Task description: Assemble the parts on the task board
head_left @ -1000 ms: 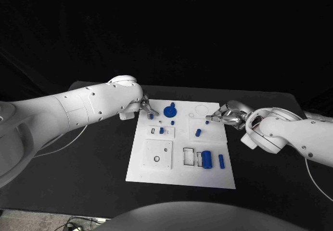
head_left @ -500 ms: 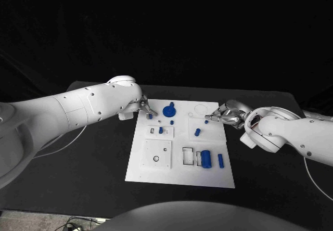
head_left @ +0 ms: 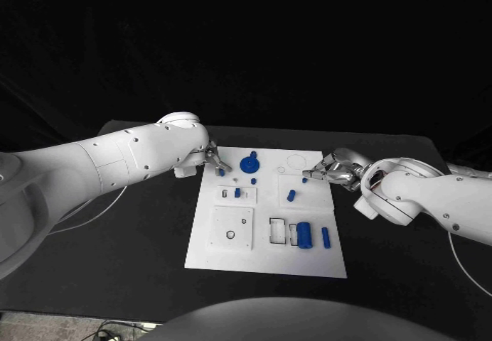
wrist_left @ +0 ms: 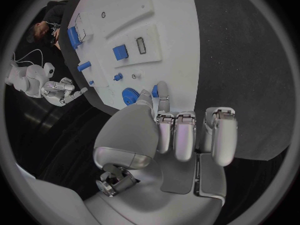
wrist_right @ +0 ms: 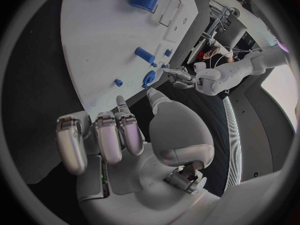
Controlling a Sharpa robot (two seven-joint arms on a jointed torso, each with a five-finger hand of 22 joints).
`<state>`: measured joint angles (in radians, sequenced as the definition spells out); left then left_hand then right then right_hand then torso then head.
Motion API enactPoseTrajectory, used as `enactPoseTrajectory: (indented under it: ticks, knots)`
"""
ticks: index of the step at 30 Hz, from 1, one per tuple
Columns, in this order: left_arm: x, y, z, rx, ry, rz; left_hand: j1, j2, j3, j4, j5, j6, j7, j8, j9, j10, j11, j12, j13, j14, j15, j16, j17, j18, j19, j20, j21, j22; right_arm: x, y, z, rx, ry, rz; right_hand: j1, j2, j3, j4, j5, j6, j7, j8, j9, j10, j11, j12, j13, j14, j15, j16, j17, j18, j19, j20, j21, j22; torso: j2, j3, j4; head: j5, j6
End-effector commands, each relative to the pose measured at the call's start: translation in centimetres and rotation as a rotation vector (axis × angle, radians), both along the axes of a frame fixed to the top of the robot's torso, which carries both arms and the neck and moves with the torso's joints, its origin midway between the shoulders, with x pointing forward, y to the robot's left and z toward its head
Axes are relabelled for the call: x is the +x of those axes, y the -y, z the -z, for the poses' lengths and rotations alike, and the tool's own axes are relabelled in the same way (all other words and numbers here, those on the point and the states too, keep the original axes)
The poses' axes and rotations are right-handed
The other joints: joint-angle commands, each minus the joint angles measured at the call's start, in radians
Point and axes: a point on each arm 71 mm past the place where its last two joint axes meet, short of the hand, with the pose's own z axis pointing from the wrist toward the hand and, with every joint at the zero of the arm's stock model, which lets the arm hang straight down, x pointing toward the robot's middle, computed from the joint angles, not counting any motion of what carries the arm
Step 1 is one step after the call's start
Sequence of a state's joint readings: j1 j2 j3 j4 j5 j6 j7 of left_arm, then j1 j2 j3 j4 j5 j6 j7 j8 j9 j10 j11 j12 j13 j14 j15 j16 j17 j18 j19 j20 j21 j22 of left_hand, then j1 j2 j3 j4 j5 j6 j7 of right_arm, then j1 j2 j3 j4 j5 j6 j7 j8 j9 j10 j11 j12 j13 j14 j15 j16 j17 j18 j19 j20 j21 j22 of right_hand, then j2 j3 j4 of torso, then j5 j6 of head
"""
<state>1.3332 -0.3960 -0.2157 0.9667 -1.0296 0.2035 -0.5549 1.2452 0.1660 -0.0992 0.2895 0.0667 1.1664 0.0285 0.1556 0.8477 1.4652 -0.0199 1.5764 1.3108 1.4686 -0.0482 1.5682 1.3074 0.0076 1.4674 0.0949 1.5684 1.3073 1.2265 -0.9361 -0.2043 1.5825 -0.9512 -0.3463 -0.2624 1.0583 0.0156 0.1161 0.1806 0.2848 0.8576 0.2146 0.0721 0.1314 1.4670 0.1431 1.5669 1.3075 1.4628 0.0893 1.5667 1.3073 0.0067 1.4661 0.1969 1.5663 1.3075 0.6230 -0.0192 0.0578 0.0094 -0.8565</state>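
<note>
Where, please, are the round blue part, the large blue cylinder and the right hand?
Round blue part [head_left: 250, 165], head view, its disc.
Large blue cylinder [head_left: 304, 234], head view, mid-body.
Right hand [head_left: 326, 170], head view, its middle.

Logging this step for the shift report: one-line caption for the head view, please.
Both silver robot hands, left and right, hover at the far corners of the white task board near small blue parts.

The white task board [head_left: 266, 249] lies flat mid-table, small blue parts [head_left: 303, 234] scattered across it (some upright).

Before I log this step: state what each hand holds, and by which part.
The left hand holds nothing yet, its fingers open around a small blue part, at the task board's far left corner. The right hand holds nothing.
</note>
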Motion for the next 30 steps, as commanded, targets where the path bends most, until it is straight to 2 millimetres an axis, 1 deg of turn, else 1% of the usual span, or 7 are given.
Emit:
enactPoseTrajectory:
  ticks: [1,3,6,19,24,26,30]
  knots:
    - [-0.02,0.19,-0.01,-0.004,-0.002,0.014,0.024,0.011,-0.001,0.001,-0.005,-0.007,0.001,0.007,0.007,0.106,-0.004,-0.006,0.26,0.102,0.007,0.003,0.263,-0.008,0.103,-0.006,0.002,0.263,-0.07,-0.11,0.08,-0.01,-0.008,-0.013,0.007,0.007,-0.006,-0.001,0.005,-0.001,0.006,0.005,0.001,0.104,0.009,0.004,0.263,0.108,0.007,0.004,0.264,-0.007,0.105,0.006,0.004,0.263,0.001,0.0,-0.0002,0.0,-0.001]
    - [-0.02,0.15,-0.01,-0.004,-0.002,0.013,0.031,0.019,0.001,0.002,-0.005,-0.012,0.002,0.012,0.013,0.106,-0.003,-0.006,0.26,0.102,0.007,0.003,0.263,-0.008,0.103,-0.006,0.002,0.263,-0.07,-0.12,0.08,-0.01,-0.008,-0.013,0.007,0.007,-0.006,-0.001,0.005,-0.001,0.006,0.005,0.001,0.104,0.009,0.004,0.263,0.108,0.007,0.004,0.264,-0.007,0.105,0.006,0.004,0.263,0.0,0.0003,-0.0003,0.0,0.0]
    - [0.0,0.03,0.0,-0.002,-0.003,0.011,0.034,0.022,0.002,0.002,-0.005,-0.014,0.001,0.014,0.016,0.106,-0.003,-0.006,0.26,0.102,0.008,0.003,0.263,-0.008,0.103,-0.006,0.002,0.263,-0.07,-0.11,0.08,-0.01,-0.008,-0.013,0.007,0.007,-0.006,-0.001,0.005,-0.001,0.006,0.005,0.001,0.104,0.009,0.004,0.263,0.108,0.007,0.004,0.264,-0.007,0.105,0.006,0.004,0.263,0.0,0.0001,0.0,-0.001,0.0]
    - [0.11,-0.11,-0.01,-0.001,0.0,0.004,0.035,0.018,-0.006,0.003,-0.006,-0.023,0.004,0.016,0.022,0.106,-0.001,-0.006,0.26,0.102,0.008,0.003,0.263,-0.008,0.103,-0.006,0.002,0.263,-0.06,-0.06,0.09,-0.012,-0.009,-0.011,0.007,0.007,-0.006,-0.001,0.005,-0.001,0.006,0.005,0.001,0.104,0.009,0.004,0.263,0.108,0.007,0.004,0.264,-0.007,0.105,0.006,0.004,0.263,0.0,0.0002,0.0003,0.0,-0.001]
    - [0.13,-0.06,0.01,-0.003,-0.002,0.004,0.021,0.016,-0.022,0.004,-0.006,-0.032,0.008,0.022,0.031,0.106,0.003,-0.006,0.26,0.102,0.009,0.003,0.263,-0.008,0.103,-0.006,0.002,0.263,-0.05,-0.1,0.1,-0.012,-0.01,-0.012,0.007,0.007,-0.006,-0.001,0.005,-0.001,0.006,0.005,0.001,0.104,0.009,0.004,0.263,0.108,0.007,0.004,0.264,-0.007,0.105,0.006,0.004,0.263,-0.001,-0.0001,-0.0012,0.0,-0.001]
    - [0.15,-0.06,0.01,-0.005,-0.001,0.003,0.006,0.017,-0.035,0.004,-0.007,-0.036,0.01,0.026,0.036,0.106,0.005,-0.006,0.26,0.102,0.009,0.003,0.263,-0.008,0.103,-0.006,0.002,0.263,-0.05,-0.1,0.1,-0.013,-0.01,-0.012,0.007,0.007,-0.006,-0.001,0.005,-0.001,0.006,0.005,0.001,0.104,0.009,0.004,0.263,0.108,0.007,0.004,0.264,-0.007,0.105,0.006,0.004,0.263,0.0,0.0,-0.0004,-0.001,0.0]
    - [0.19,-0.09,0.02,-0.008,0.0,0.002,0.0,0.016,-0.044,0.004,-0.007,-0.039,0.011,0.028,0.039,0.106,0.006,-0.006,0.26,0.102,0.009,0.003,0.263,-0.008,0.103,-0.006,0.002,0.263,-0.04,-0.09,0.11,-0.014,-0.01,-0.011,0.007,0.007,-0.006,-0.001,0.005,-0.001,0.006,0.005,0.001,0.104,0.009,0.004,0.263,0.108,0.007,0.004,0.264,-0.007,0.105,0.006,0.004,0.263,0.0,0.0003,0.0,-0.001,0.0]
